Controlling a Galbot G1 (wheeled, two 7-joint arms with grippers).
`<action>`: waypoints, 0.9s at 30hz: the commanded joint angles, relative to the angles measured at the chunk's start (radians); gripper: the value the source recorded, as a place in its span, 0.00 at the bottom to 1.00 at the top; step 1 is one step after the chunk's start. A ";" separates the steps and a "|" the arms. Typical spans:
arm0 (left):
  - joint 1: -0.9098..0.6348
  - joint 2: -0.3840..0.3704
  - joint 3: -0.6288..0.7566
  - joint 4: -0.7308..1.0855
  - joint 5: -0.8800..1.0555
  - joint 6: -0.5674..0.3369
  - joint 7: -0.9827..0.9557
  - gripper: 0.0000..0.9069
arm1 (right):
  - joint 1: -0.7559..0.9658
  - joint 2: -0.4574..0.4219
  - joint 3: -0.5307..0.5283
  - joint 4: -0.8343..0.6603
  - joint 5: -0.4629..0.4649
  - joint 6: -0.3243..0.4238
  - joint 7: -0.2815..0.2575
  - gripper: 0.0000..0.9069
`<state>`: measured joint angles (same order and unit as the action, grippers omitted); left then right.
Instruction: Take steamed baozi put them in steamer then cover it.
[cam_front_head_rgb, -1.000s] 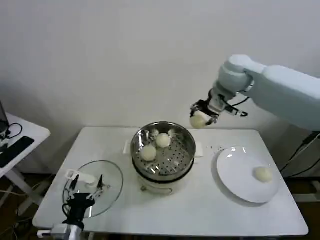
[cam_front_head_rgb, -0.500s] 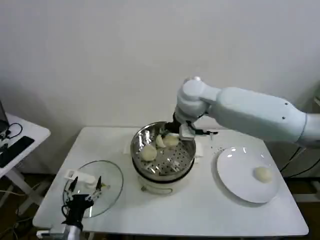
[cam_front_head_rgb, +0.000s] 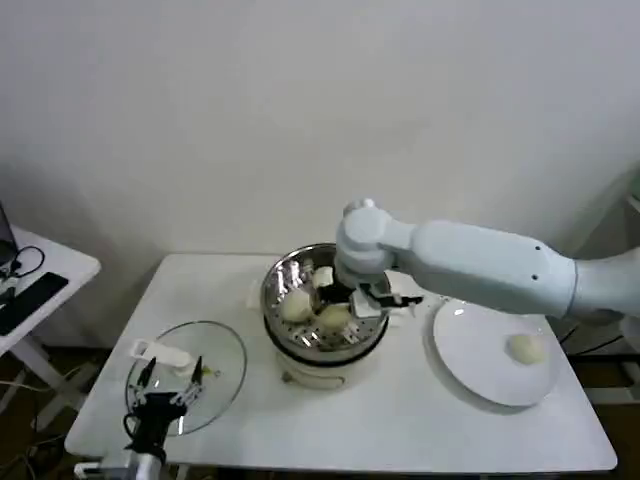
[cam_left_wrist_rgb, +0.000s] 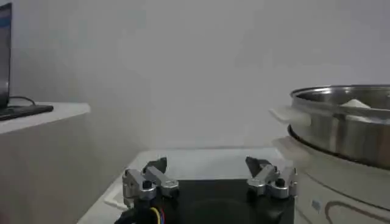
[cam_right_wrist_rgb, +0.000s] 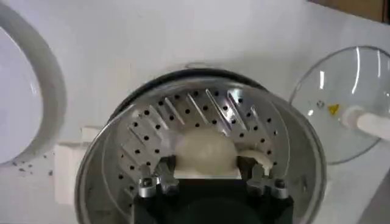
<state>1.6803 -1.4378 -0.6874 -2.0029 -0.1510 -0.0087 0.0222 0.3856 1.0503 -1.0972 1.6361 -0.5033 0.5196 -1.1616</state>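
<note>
The steamer (cam_front_head_rgb: 277, 277) stands mid-table, a shiny pot on a cream base. My right gripper (cam_front_head_rgb: 338, 308) reaches down into it, shut on a steamed baozi (cam_front_head_rgb: 335, 317); in the right wrist view that bun (cam_right_wrist_rgb: 204, 151) sits between the fingers just above the perforated tray (cam_right_wrist_rgb: 183, 115). A second baozi (cam_front_head_rgb: 296, 305) lies on the tray at the left, and another (cam_right_wrist_rgb: 262, 159) peeks out beside a finger. One more baozi (cam_front_head_rgb: 526, 347) rests on the white plate (cam_front_head_rgb: 470, 365). My left gripper (cam_front_head_rgb: 160, 405) hangs open over the glass lid (cam_front_head_rgb: 220, 365), near the table's front left.
The glass lid with its white handle (cam_right_wrist_rgb: 341, 103) lies flat left of the steamer. In the left wrist view the steamer wall (cam_left_wrist_rgb: 341, 125) rises close by. A side table (cam_front_head_rgb: 40, 270) with cables stands off to the left.
My right arm swung from above the back right of the steamer down into it, carrying the baozi onto the tray. The left arm stayed put.
</note>
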 joint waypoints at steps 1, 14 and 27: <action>0.000 0.000 0.000 0.006 -0.003 -0.001 0.000 1.00 | -0.065 0.005 0.002 0.021 -0.058 0.029 0.005 0.80; -0.005 -0.004 0.004 0.011 0.001 0.001 0.000 1.00 | -0.075 0.005 0.007 0.016 -0.074 0.050 0.011 0.80; -0.006 -0.007 0.005 0.014 0.004 0.002 -0.001 1.00 | -0.071 -0.010 0.002 0.023 -0.067 0.055 0.011 0.80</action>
<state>1.6747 -1.4428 -0.6838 -1.9908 -0.1486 -0.0075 0.0217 0.3220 1.0404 -1.0937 1.6587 -0.5657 0.5713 -1.1514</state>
